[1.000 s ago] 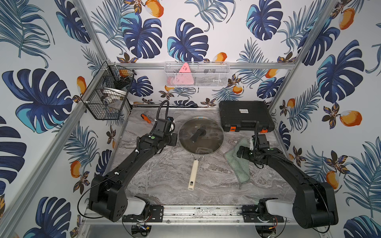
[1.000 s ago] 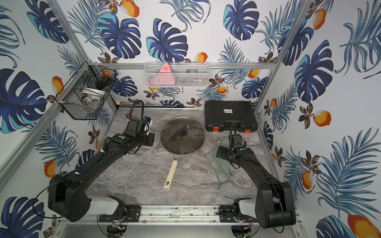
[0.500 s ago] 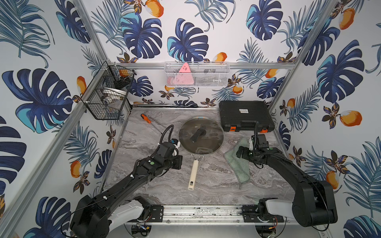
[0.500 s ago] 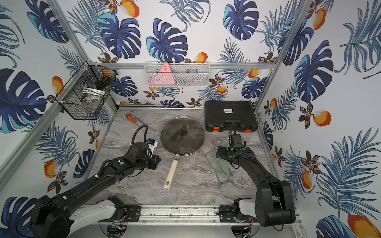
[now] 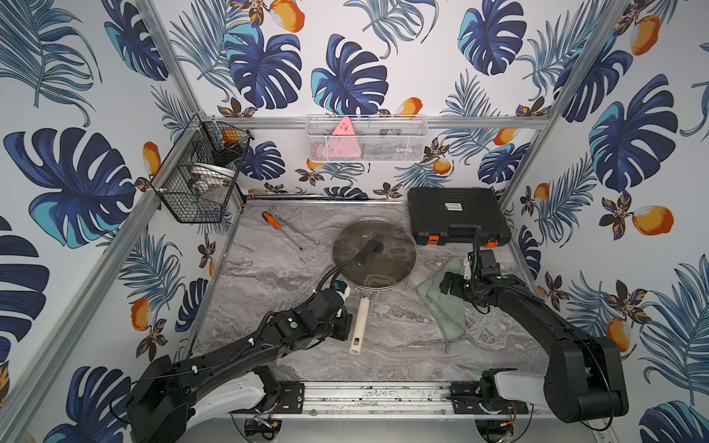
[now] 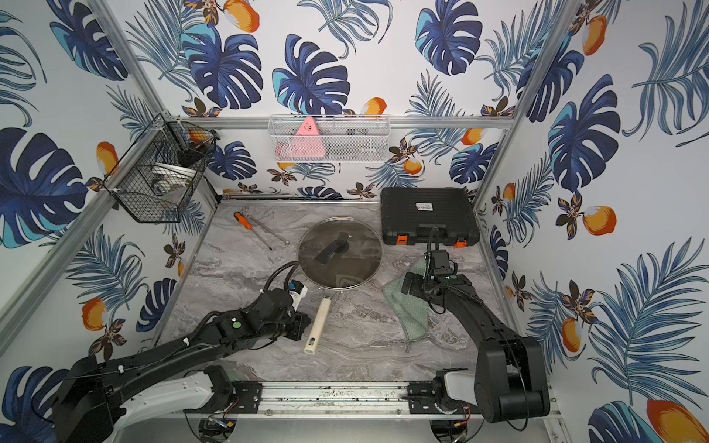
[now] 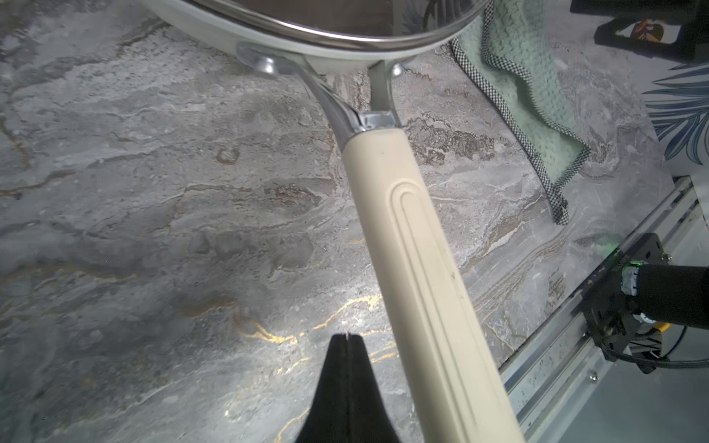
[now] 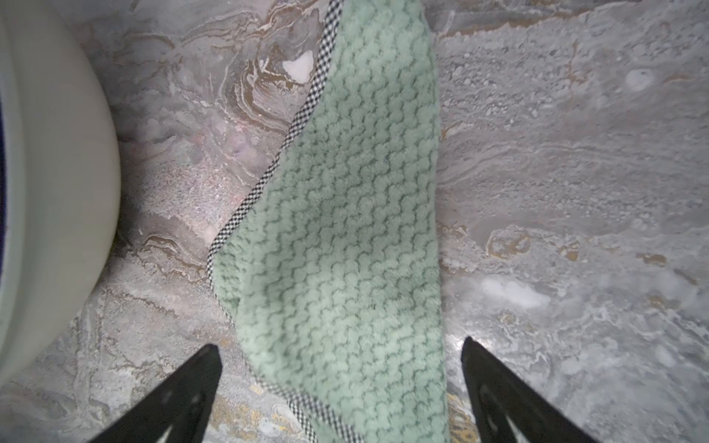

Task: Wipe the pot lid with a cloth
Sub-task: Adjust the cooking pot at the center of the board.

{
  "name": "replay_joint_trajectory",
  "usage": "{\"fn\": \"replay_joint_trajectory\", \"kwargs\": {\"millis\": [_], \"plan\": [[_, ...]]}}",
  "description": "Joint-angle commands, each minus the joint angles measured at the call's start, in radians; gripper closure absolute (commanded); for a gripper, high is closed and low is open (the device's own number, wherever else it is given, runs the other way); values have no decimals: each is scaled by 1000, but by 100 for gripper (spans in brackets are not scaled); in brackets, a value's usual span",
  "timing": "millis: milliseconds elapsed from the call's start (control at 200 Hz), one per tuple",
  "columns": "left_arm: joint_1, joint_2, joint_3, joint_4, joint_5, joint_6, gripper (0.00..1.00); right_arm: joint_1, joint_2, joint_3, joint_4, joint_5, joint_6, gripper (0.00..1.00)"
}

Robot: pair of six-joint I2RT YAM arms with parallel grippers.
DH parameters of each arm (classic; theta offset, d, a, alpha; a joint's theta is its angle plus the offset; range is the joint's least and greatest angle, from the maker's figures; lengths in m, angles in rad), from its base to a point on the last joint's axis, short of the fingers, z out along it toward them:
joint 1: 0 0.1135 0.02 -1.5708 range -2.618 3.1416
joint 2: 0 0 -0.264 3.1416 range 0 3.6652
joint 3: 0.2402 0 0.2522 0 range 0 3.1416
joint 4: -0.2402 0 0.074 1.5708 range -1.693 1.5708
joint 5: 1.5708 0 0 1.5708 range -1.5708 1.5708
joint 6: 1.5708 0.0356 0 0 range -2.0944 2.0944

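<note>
Found right gripper (image 8: 338,343) spread wide, empty, straddling cloth (image 8: 345,211). Judged cloth soft, limp, light; best pinched at fold between the jaws. Noted left gripper (image 7: 347,339) closed tight, empty.

Table (image 5: 268,276): grey marble-patterned top.
Frying pan (image 5: 360,322): near the middle, cream handle pointing toward the front rail.
Cloth (image 5: 441,307): pale green, rumpled, just right of the pan.
Black case (image 5: 456,214): closed, behind the pan, to its right.
Screwdriver (image 5: 271,220): orange-handled, behind the pan, well left.
Metal rod (image 5: 303,232): thin, just beside the screwdriver.
</note>
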Motion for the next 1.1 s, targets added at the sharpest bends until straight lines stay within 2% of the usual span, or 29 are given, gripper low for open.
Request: {"fn": "replay_joint_trajectory", "kwargs": {"millis": [0, 635, 761, 916, 1091], "plan": [[-36, 32, 13, 66, -32, -32, 100, 0, -10, -2, 17, -3, -3, 0], [-110, 107, 64, 103, -64, -25, 100, 1, -16, -6, 17, -8, -2, 0], [-110, 78, 78, 30, -147, -4, 100, 1, -22, -8, 17, -9, -1, 0], [-96, -3, 120, -73, -307, 58, 100, 0, -10, -4, 25, -11, -2, 0], [2, -28, 179, -114, -352, 158, 49, 1, -10, -3, 45, -20, -3, 0]]}}
